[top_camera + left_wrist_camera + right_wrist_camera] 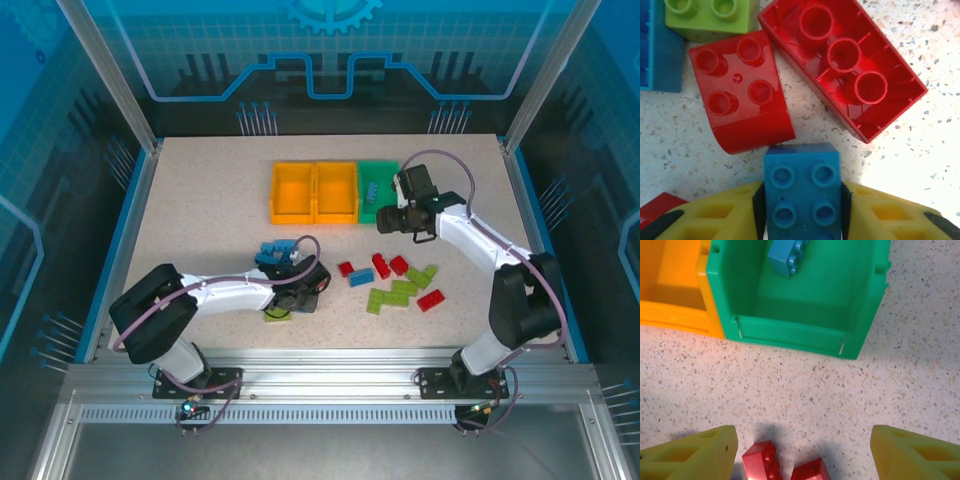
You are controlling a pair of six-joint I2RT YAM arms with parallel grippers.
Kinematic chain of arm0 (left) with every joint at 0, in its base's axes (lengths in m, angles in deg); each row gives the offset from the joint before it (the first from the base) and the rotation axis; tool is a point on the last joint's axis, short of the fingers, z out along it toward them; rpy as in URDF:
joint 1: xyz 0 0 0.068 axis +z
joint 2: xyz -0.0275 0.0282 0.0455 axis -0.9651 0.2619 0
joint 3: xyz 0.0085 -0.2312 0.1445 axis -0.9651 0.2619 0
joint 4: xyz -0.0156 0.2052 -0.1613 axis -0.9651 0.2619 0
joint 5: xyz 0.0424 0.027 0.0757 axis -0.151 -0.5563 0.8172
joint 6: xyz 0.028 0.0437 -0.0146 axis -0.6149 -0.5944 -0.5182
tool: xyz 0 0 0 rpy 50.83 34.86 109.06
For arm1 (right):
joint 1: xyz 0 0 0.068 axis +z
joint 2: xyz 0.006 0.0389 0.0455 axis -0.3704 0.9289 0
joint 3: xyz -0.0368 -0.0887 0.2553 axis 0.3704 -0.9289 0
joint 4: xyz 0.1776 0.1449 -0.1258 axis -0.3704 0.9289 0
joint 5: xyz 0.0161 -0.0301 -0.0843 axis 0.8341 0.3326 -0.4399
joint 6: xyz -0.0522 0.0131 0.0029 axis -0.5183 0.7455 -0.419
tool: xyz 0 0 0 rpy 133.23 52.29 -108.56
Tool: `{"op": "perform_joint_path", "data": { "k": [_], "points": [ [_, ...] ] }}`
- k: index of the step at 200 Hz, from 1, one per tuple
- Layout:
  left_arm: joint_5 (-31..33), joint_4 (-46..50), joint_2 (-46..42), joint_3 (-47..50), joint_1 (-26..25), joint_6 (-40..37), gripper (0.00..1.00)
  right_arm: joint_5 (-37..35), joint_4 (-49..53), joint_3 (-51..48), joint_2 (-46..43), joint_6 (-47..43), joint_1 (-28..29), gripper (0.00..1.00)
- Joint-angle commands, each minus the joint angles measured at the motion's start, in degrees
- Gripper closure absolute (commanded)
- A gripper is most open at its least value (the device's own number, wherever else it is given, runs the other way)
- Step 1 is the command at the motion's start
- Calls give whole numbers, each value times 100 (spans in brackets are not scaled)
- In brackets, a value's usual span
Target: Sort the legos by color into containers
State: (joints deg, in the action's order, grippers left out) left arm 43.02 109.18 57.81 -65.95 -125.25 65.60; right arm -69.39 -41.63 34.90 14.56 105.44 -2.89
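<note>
- The left pincer [292, 296] is low over the table [200, 200], near the front edge. Its yellow fingers [715, 220] press on both sides of a blue brick [801, 192], which has its studs up.
- Just beyond this brick lie a red curved brick [742, 95] and a long red brick [845, 65], close beside each other. The long one is turned upside down. A lime green brick [710, 17] lies behind them.
- More to the right, in the middle of the table, loose legos [395, 282] in red, lime green and blue lie in a group.
- The right pincer [802, 455] is between this group and the bins. Its jaws stand wide apart and hold nothing. Two red bricks [765, 462] lie on the table below it.
- At the far side, two orange bins [294, 192] and a green bin [795, 335] stand in one row, touching. A light blue brick [786, 257] lies inside the green bin.
</note>
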Motion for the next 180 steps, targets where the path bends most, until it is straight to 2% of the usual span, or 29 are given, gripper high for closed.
{"op": "perform_joint_path", "data": {
  "k": [1,20,43,70,96,126,159,180],
  "points": [
    [-66,-77,89,-53,-39,129,67,14,-73,-242,-340,-66,104,28],
    [-52,-111,-10,-30,-38,160,76,-1,-46,-441,-514,16,163,28],
    [-4,-89,-261,-75,-37,149,81,-83,-69,-755,-727,113,298,27],
    [-5,-119,-626,-314,-37,-62,84,-233,-258,-1307,-1049,385,421,27],
    [4,-164,-674,-947,-26,-548,84,-304,-548,-1992,-1408,629,426,26],
    [-162,-263,-86,-2107,164,-1282,84,-148,-819,-2592,-1863,849,457,26],
    [-1014,-522,993,-3523,708,-1715,86,-88,-1104,-3170,-2438,1070,735,24],
    [-1493,-368,1895,-4682,961,-1876,86,-102,-1204,-3398,-2724,1220,987,22]
  ]
}}
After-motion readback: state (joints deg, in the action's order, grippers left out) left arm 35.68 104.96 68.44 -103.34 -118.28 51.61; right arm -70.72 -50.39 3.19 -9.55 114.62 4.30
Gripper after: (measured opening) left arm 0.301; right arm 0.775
